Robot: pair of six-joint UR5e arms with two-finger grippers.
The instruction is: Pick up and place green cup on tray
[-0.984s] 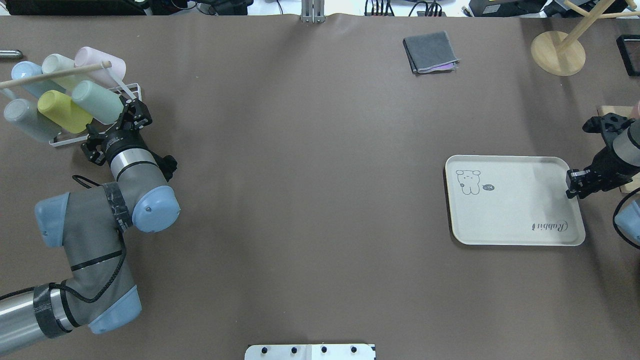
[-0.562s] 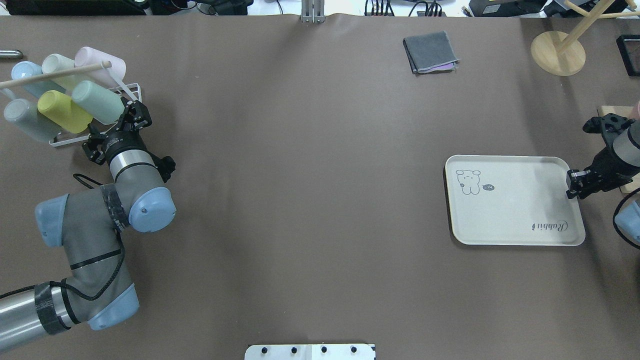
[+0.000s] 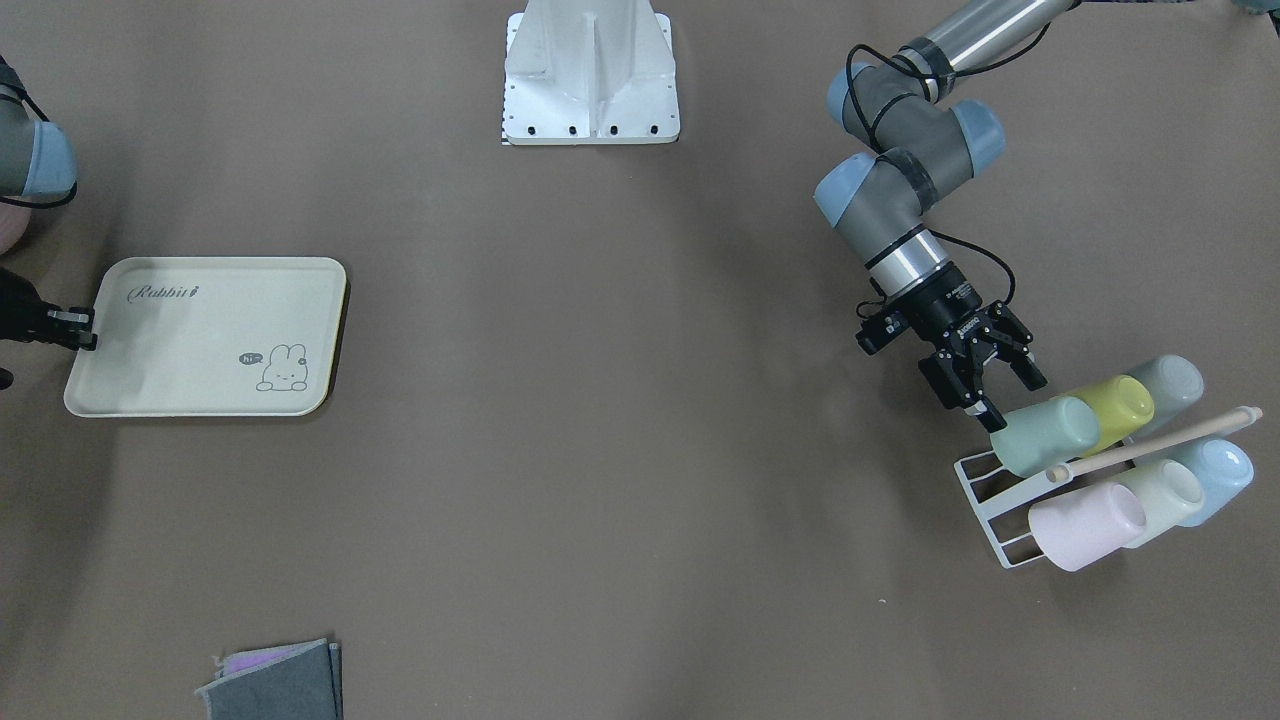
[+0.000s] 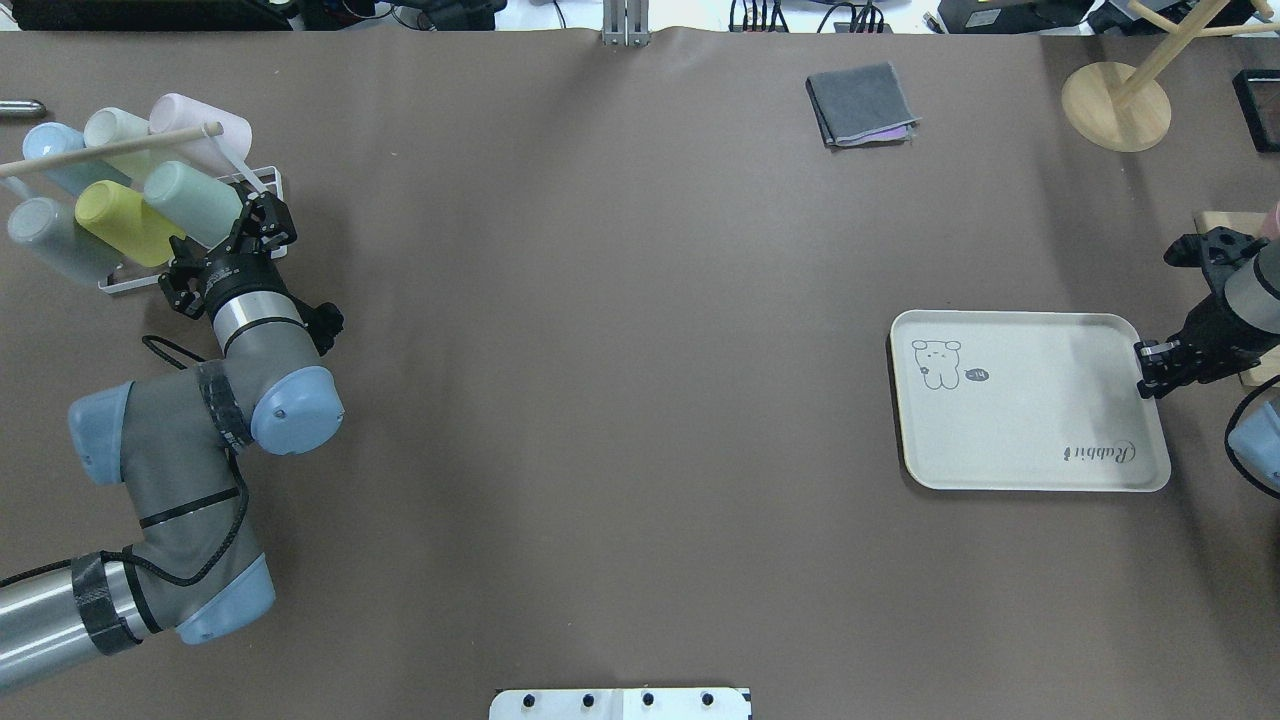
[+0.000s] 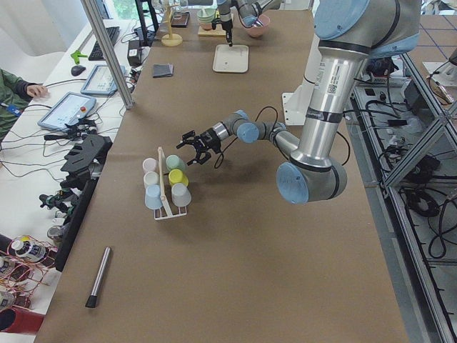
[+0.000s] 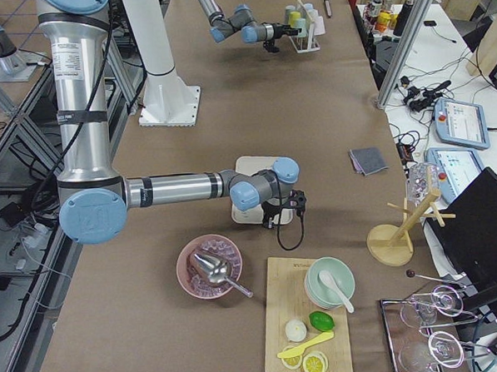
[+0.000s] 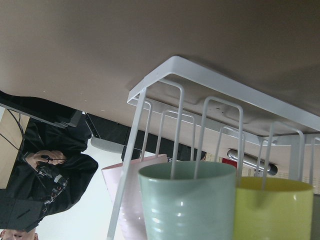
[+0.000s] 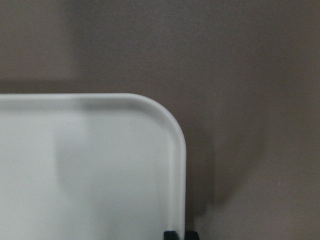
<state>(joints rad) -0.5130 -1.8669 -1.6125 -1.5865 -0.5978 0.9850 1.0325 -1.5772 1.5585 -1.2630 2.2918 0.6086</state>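
We hold the left pincer [image 4: 262, 215] spread just right of the green cup [image 4: 193, 203], whose long axis runs leftward on the wire rack [image 4: 130, 283]; the tray [image 4: 1030, 420] lies well apart, right.

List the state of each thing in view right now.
Green cup: tilted on the rack, not gripped.
Rack: on the table, holding six cups.
Tray: flat, empty.
Left gripper: open, at the green cup's end.
Right gripper: fingers closing on the tray's rim.
Cloth: folded.
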